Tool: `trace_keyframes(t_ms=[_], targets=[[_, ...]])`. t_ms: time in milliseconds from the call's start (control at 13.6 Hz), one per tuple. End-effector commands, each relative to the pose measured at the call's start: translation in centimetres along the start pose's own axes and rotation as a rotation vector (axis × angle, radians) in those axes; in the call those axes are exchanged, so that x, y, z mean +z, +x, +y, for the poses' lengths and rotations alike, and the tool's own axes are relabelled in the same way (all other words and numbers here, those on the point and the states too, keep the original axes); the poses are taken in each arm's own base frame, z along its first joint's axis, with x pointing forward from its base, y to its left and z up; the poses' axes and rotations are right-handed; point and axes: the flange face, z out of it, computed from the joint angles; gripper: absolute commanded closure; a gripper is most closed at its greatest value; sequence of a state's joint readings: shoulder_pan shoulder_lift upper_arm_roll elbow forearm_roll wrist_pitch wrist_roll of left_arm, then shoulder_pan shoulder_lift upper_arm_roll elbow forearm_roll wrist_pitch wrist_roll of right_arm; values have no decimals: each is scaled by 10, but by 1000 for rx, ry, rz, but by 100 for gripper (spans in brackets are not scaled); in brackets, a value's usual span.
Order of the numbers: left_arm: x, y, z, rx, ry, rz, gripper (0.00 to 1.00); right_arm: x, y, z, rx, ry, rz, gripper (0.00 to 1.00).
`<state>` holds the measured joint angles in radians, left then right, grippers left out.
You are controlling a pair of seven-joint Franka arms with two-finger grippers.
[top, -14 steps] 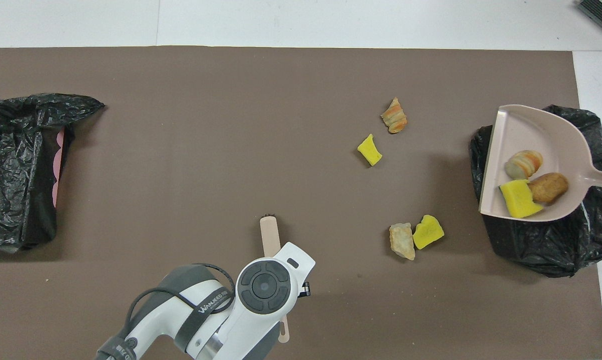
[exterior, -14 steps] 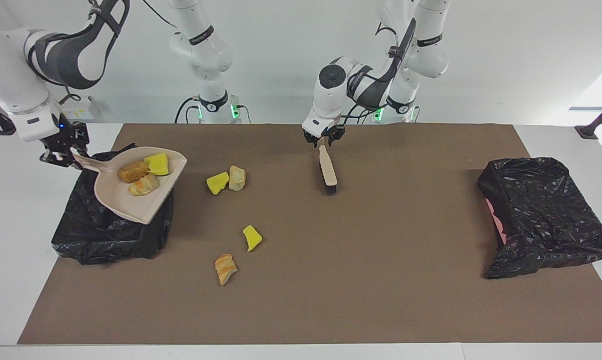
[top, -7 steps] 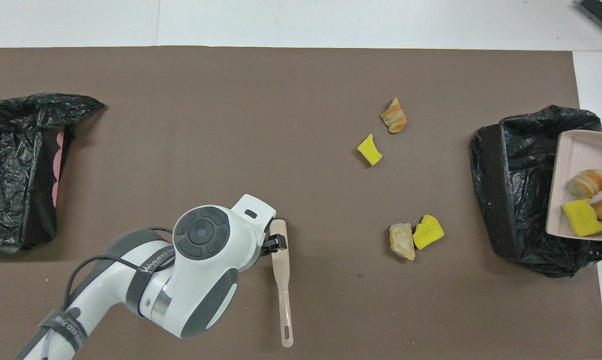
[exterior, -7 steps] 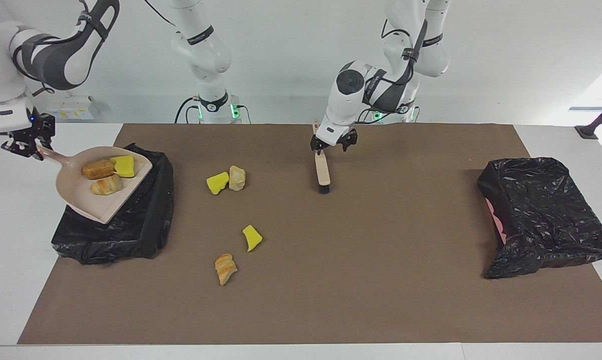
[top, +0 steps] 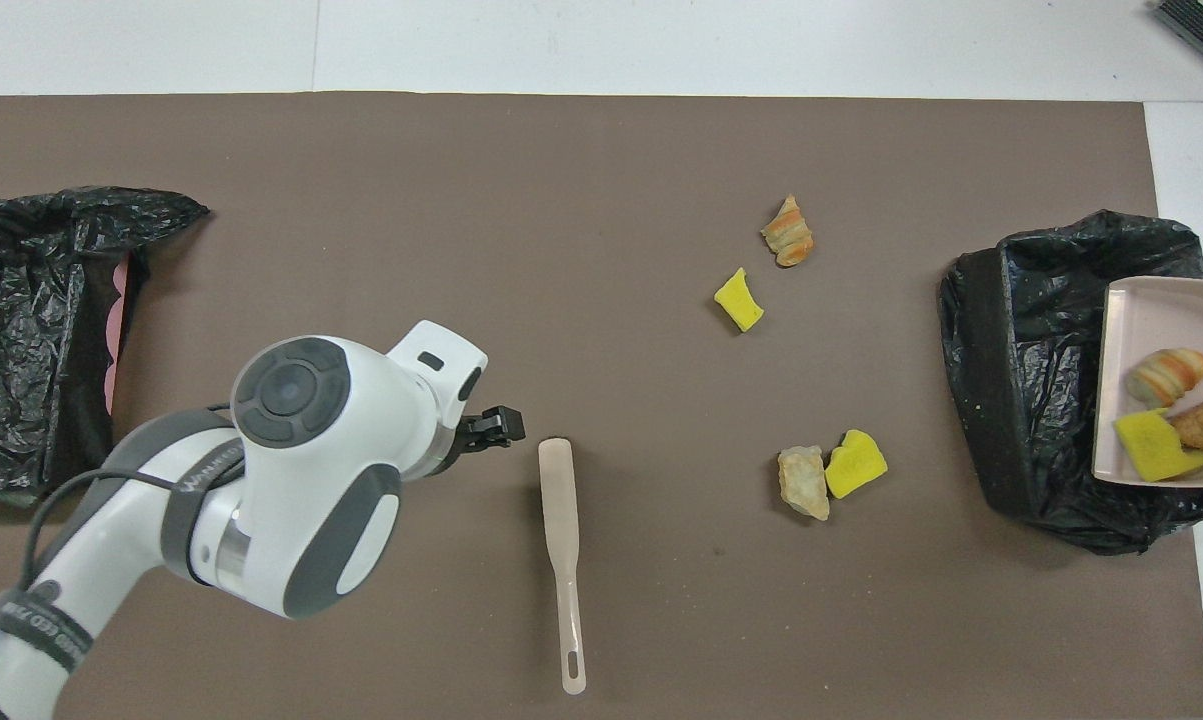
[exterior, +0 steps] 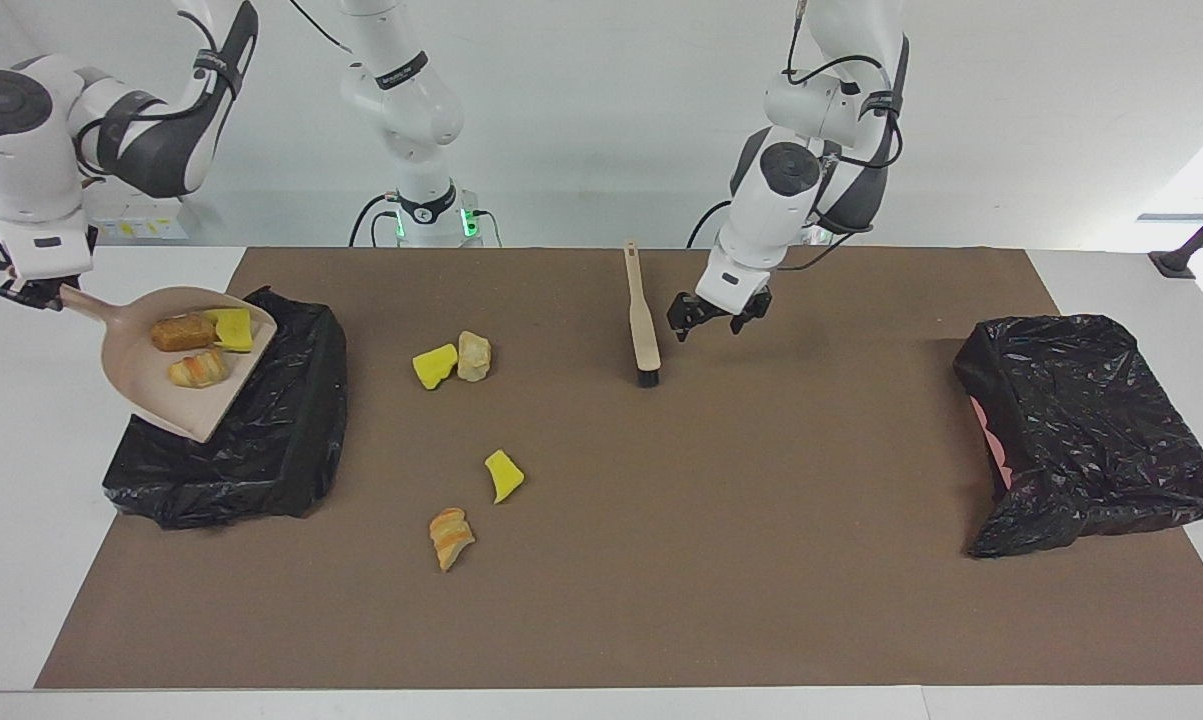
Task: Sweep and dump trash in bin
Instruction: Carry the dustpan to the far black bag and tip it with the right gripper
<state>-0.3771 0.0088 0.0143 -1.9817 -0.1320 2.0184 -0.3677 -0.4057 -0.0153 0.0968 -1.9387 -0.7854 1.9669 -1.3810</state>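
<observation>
My right gripper (exterior: 33,292) is shut on the handle of the beige dustpan (exterior: 156,400), held tilted over the black-bagged bin (exterior: 261,450) at the right arm's end. The pan (top: 1151,315) carries three trash pieces: a brown lump (exterior: 181,332), a yellow wedge (exterior: 229,328) and a striped tan piece (exterior: 199,370). On the mat lie a yellow wedge (exterior: 434,366) touching a tan rock (exterior: 474,355), and, farther from the robots, a yellow wedge (exterior: 504,475) and a striped piece (exterior: 450,536). My left gripper (exterior: 713,320) is open and empty, up beside the brush (exterior: 643,320).
The brush (top: 561,540) lies flat on the brown mat, bristles pointing away from the robots. A second black-bagged bin (exterior: 1091,430) lies tipped on its side at the left arm's end of the table (top: 41,330). The bin under the pan shows in the overhead view (top: 1031,380).
My left gripper let go of the brush, rose and moved toward the left arm's end; the brush now lies on the mat. My right arm drew the dustpan outward over the bin.
</observation>
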Motion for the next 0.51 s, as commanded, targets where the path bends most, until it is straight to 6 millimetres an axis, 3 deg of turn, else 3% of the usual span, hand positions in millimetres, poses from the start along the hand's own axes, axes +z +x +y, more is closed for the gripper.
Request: trace_keyframes(t_ms=[0, 220, 440], targets=[[-38, 30, -41, 71, 8, 21, 0, -26, 21, -23, 3, -28, -131, 100], [-65, 49, -96, 93, 11, 22, 0, -59, 42, -24, -21, -49, -286, 100], [-95, 57, -143, 107, 11, 15, 0, -81, 40, -17, -42, -96, -383, 100]])
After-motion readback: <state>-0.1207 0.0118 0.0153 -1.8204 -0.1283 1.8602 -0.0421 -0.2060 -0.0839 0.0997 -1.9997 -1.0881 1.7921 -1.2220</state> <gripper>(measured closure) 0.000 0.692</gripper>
